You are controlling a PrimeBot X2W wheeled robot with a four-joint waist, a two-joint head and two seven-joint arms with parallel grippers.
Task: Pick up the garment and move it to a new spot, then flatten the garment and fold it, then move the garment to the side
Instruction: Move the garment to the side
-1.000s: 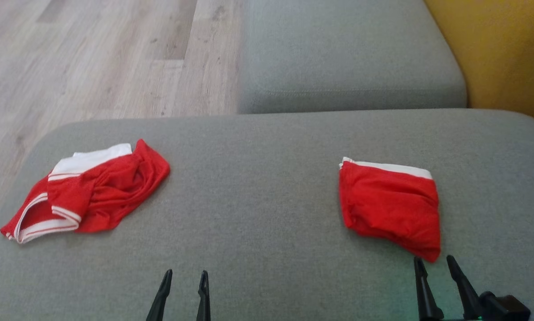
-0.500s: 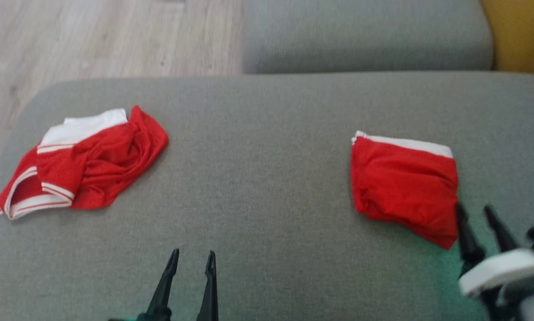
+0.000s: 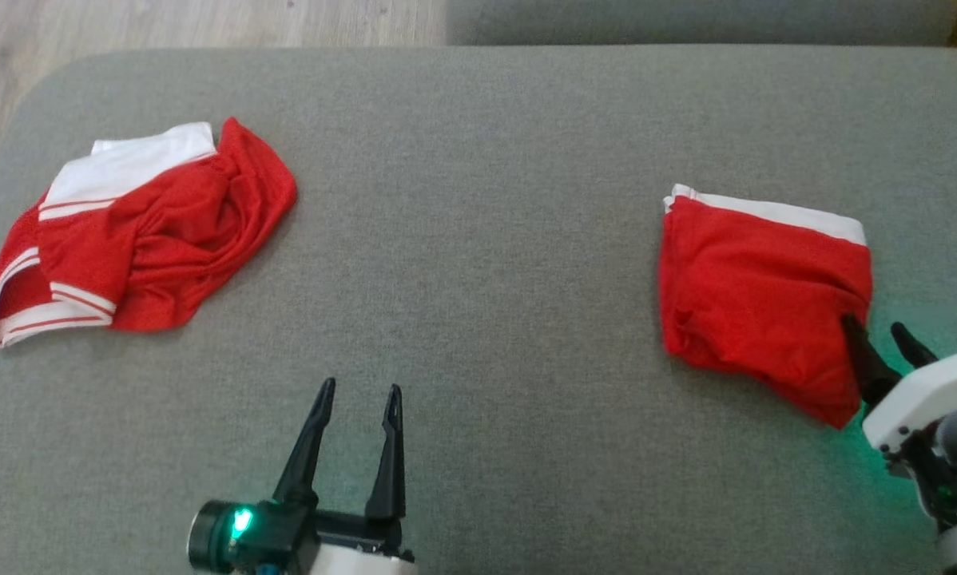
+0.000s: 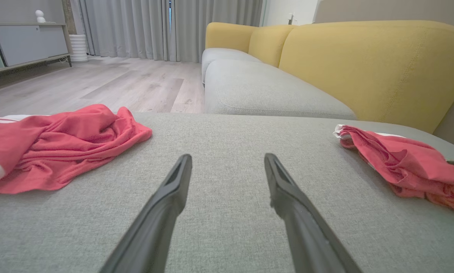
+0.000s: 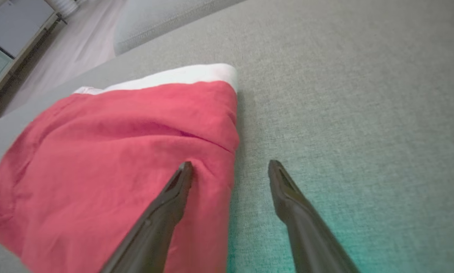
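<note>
Two red garments with white bands lie on the grey cushion [image 3: 478,200]. A crumpled garment [image 3: 143,231] [image 4: 60,148] lies at the left. A folded garment [image 3: 758,295] [image 4: 405,167] [image 5: 117,163] lies at the right. My right gripper [image 3: 876,326] [image 5: 230,163] is open at the folded garment's near right edge, one finger over the red cloth and the other over bare cushion; whether it touches the cloth I cannot tell. My left gripper [image 3: 361,387] [image 4: 227,157] is open over bare cushion between the garments, holding nothing.
A second grey seat cushion [image 4: 265,91] and a yellow backrest [image 4: 371,64] lie beyond the work cushion. Wooden floor [image 4: 109,81] runs past the cushion's far left edge, with a cabinet [image 4: 26,43] and curtains [image 4: 166,28] farther off.
The head camera has tilted down, shifting the whole picture. My right gripper has moved forward to the folded garment's near right edge. My left gripper has come forward a little. Both garments lie as before.
</note>
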